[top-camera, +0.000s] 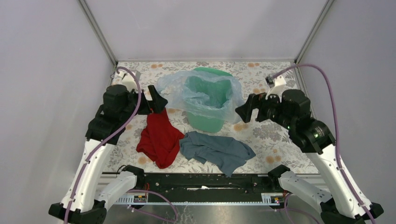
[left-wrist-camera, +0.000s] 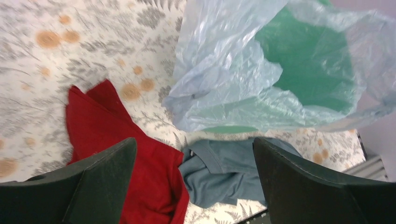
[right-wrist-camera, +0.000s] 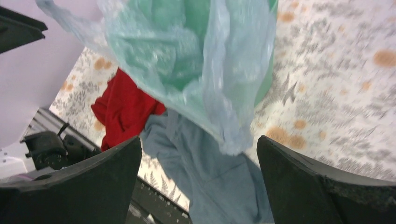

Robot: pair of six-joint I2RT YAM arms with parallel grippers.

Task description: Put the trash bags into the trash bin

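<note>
While the single pale-blue trash bag sat draped over the rim of the one mint-green trash bin, lining its inside and spilling down its sides, the bin stood upright at the middle of the flowered table. Two cloths lay in front of it: a red cloth to the left and a grey-blue cloth just beside it, their edges touching. The left gripper hovered above the red cloth, beside the bag, jaws spread wide and empty. The right gripper, near the bag's other side, was likewise spread wide, holding nothing.
</note>
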